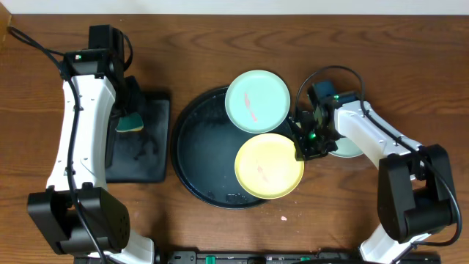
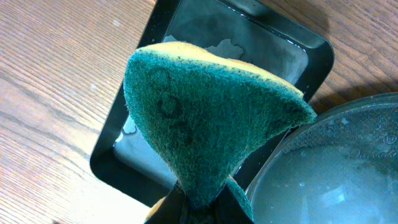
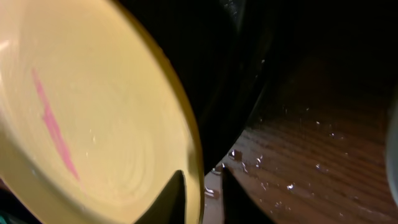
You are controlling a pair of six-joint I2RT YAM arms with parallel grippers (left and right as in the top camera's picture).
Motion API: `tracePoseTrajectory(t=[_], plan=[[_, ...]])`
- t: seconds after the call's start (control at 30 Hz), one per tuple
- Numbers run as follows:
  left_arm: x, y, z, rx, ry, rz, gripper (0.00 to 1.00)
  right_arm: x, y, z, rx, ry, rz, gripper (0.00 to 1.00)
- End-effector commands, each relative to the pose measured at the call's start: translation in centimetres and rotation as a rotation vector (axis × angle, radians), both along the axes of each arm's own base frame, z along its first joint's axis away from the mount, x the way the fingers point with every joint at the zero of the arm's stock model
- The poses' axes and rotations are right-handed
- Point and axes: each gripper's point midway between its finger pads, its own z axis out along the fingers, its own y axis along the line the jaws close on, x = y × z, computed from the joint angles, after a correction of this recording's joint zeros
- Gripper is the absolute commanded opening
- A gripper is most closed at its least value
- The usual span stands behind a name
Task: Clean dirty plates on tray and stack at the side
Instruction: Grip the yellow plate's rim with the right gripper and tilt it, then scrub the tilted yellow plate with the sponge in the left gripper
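Observation:
The round black tray [image 1: 192, 158] holds a mint-green plate [image 1: 258, 100] with a red smear at its upper right and a yellow plate [image 1: 269, 166] at its lower right. A second mint-green plate [image 1: 344, 149] lies on the table to the right, mostly under my right arm. My right gripper [image 1: 302, 143] is closing on the yellow plate's right rim. In the right wrist view its fingers [image 3: 202, 202] straddle that rim, and the yellow plate [image 3: 93, 124] carries a pink streak. My left gripper [image 1: 129, 116] is shut on a green sponge [image 2: 211, 112].
The sponge hangs over a wet rectangular black tray [image 1: 143, 158] left of the round tray; this tray also shows in the left wrist view [image 2: 118, 158]. The round tray's wet rim [image 2: 336, 168] lies beside it. Water drops lie on the table [image 3: 311, 168] near the right gripper.

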Motion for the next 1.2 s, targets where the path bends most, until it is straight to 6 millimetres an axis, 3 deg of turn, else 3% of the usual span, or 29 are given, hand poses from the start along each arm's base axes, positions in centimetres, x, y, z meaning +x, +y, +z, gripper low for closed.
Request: tracePoseTrajectory(t=[0.0, 0.07, 0.23, 0.37, 0.47, 0.63, 0.87, 0.9, 1.03, 1.17], plan=[[-0.2, 0.2, -0.1, 0.020, 0.012, -0.008, 0.08, 0.3, 0.6, -0.2, 0.014, -0.015, -0.055, 0.10], [-0.2, 0.2, -0.1, 0.020, 0.012, -0.008, 0.08, 0.4, 0.9, -0.3, 0.017, -0.024, -0.060, 0.01], [-0.2, 0.2, -0.1, 0.020, 0.012, -0.008, 0.08, 0.4, 4.1, 0.8, 0.095, -0.040, -0.018, 0.01], [-0.2, 0.2, -0.2, 0.019, 0.012, -0.008, 0.08, 1.7, 8.0, 3.0, 0.140, -0.105, -0.042, 0.02], [-0.2, 0.2, -0.2, 0.019, 0.012, -0.008, 0.08, 2.5, 10.3, 2.9, 0.107, -0.146, -0.173, 0.01], [-0.1, -0.6, -0.2, -0.014, 0.009, -0.020, 0.07, 2.6, 15.1, 2.3, 0.127, -0.239, -0.189, 0.01], [0.1, -1.7, -0.2, -0.013, 0.005, -0.053, 0.08, 2.5, 16.0, -0.6, 0.101, -0.192, -0.242, 0.01], [0.1, -1.9, -0.2, -0.013, 0.005, -0.058, 0.08, 2.3, 16.0, -1.0, 0.101, -0.179, -0.241, 0.10], [0.2, -2.0, -0.2, -0.014, 0.005, -0.060, 0.07, 2.5, 16.0, -0.9, 0.110, -0.182, -0.233, 0.23], [0.0, -3.2, -0.4, -0.083, 0.009, -0.074, 0.07, 2.5, 16.0, -0.9, 0.110, -0.185, -0.225, 0.25]])
